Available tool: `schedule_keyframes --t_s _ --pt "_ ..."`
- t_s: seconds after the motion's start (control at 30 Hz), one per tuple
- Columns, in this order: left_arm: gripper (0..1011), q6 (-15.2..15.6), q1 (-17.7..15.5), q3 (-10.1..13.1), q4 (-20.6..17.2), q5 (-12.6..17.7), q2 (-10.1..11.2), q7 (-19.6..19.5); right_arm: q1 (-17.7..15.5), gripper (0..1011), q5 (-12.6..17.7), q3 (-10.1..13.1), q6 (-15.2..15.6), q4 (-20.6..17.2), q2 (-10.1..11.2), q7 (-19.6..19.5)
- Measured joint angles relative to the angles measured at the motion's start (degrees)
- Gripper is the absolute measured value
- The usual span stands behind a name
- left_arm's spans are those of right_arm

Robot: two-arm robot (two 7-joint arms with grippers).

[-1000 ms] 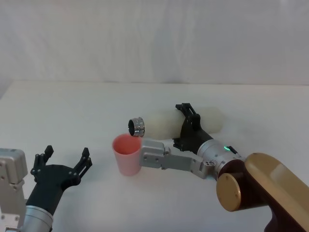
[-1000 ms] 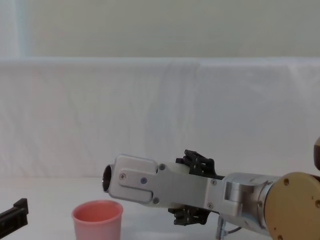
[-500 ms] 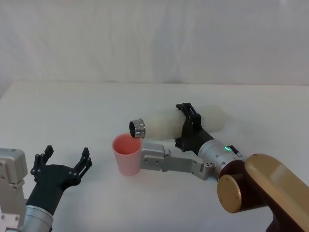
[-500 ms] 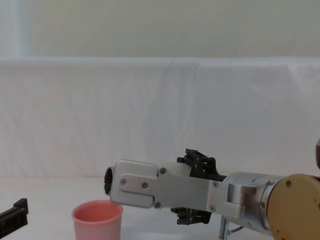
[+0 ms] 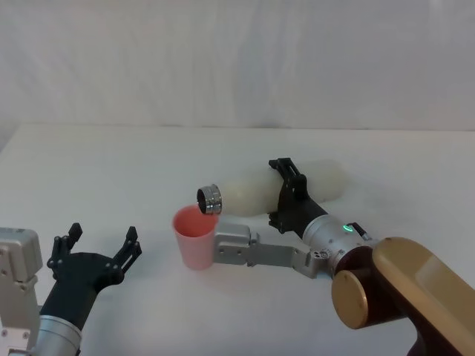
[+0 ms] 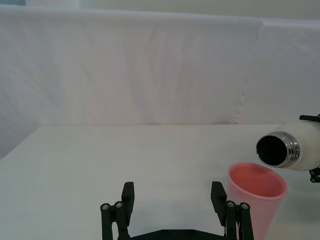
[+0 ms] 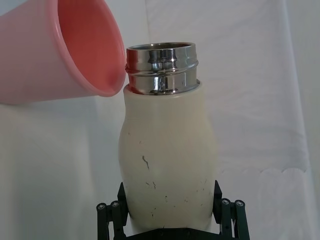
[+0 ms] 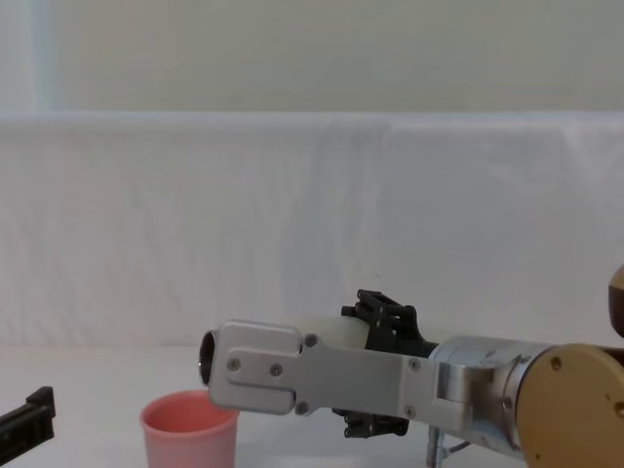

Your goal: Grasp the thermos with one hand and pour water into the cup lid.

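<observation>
Your right gripper (image 5: 286, 194) is clamped around the body of the thermos (image 5: 256, 189), its black fingers (image 7: 111, 212) on either side, and holds it tipped nearly level above the white table (image 5: 111, 163). The steel neck (image 5: 209, 198) sits just over the far rim of the pink cup lid (image 5: 194, 237), which stands upright on the table near the middle. Your left gripper (image 5: 95, 251) hovers low at the left, well apart from the cup lid, fingers spread wide and holding nothing.
</observation>
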Motion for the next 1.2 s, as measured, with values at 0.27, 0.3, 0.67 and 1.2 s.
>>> schedule_keyframes --t_s 0.27,0.3,0.67,1.2 --pt "1001 0.0 0.0 0.0 0.0 0.0 0.0 0.0 0.4 958 -1.2 -0.6 0.2 0.1 0.0 0.0" --pt "1001 0.0 0.0 0.0 0.0 0.0 0.0 0.0 0.4 958 -1.3 -0.6 0.2 0.1 0.0 0.0" --pt "1001 0.0 0.0 0.0 0.0 0.0 0.0 0.0 0.7 958 -1.8 -0.6 0.4 0.0 0.1 0.3" --pt "1001 0.0 0.0 0.0 0.0 0.0 0.0 0.0 1.0 958 -2.6 -0.7 0.5 -0.5 0.4 0.8"
